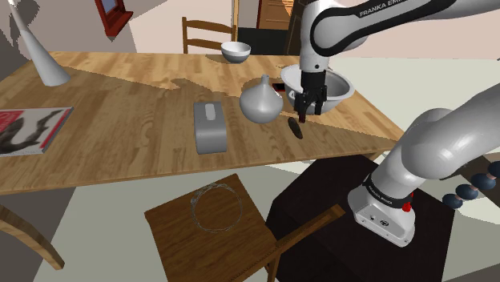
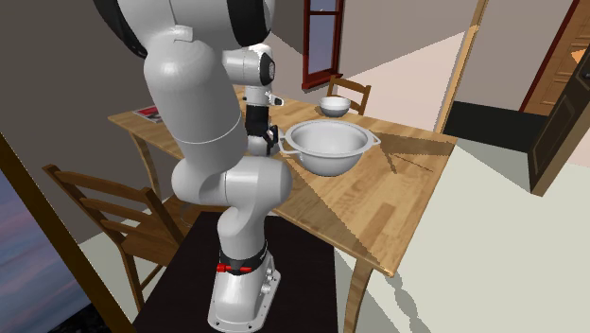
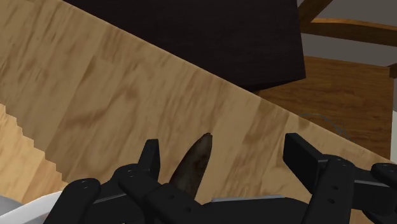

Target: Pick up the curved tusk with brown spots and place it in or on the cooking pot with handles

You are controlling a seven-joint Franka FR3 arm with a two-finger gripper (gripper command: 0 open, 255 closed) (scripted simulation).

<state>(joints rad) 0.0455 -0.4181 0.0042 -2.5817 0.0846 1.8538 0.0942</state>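
The tusk (image 1: 295,127) is a small, dark brown, curved horn lying on the wooden table (image 1: 120,160) near its edge by the stand. My gripper (image 1: 308,112) hangs just above it, open, fingers pointing down. In the wrist view the tusk (image 3: 194,164) lies between the spread fingers (image 3: 151,159), closer to one of them and touched by neither; my gripper (image 3: 226,156) holds nothing. The pot (image 1: 340,86), a pale grey round vessel with two handles, stands right behind the gripper. In the second exterior view the pot (image 2: 329,147) sits beside my wrist.
A white teardrop vase (image 1: 260,100) and a grey box (image 1: 210,126) stand close on the shoulder view's left of the tusk. Farther off are a white bowl (image 1: 235,52), a grey cone (image 1: 42,54) and a magazine (image 1: 28,128). A wooden chair (image 1: 212,228) stands below the table edge.
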